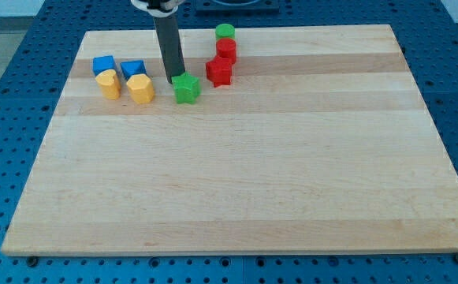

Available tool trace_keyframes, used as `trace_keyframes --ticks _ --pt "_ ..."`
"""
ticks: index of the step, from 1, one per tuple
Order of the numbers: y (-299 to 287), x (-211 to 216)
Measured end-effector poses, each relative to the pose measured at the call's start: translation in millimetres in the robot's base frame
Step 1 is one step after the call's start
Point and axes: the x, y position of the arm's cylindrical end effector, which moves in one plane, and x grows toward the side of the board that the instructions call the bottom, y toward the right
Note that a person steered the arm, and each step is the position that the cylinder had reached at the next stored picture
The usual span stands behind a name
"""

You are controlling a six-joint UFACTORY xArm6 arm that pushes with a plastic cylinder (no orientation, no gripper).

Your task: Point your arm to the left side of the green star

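The green star (187,88) lies on the wooden worktop (244,181) near the view's top, somewhat toward the view's left of the middle. My tip (173,82) stands right at the star's upper-left edge, touching it or just short of touching; the picture does not settle which. The tool is a plain dark rod that comes down from the view's top, with nothing on it that opens or closes, and it holds nothing.

Just to the view's right of the star, and a little higher, sits a red star-like block (219,71). Directly above that one is a red cylinder (226,50), and above that again a green cylinder (225,32); the three form a short column reaching toward the worktop's upper edge, each close against the next.

To the view's left of the rod there is a group of four. A yellow block (141,88) with angled sides is nearest, with a blue block (132,69) just above it. Further left a rounded yellow block (109,84) lies below another blue block (103,65). These four sit close together, apart from the star, with the rod between them and it.
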Motion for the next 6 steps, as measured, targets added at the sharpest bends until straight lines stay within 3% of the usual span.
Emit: trace_keyframes --ticks 2,3,5,6 --pt "-9.3 13.7" --pt "41.7 22.5" --pt "-19.7 31.6" --pt "9.3 58.5"
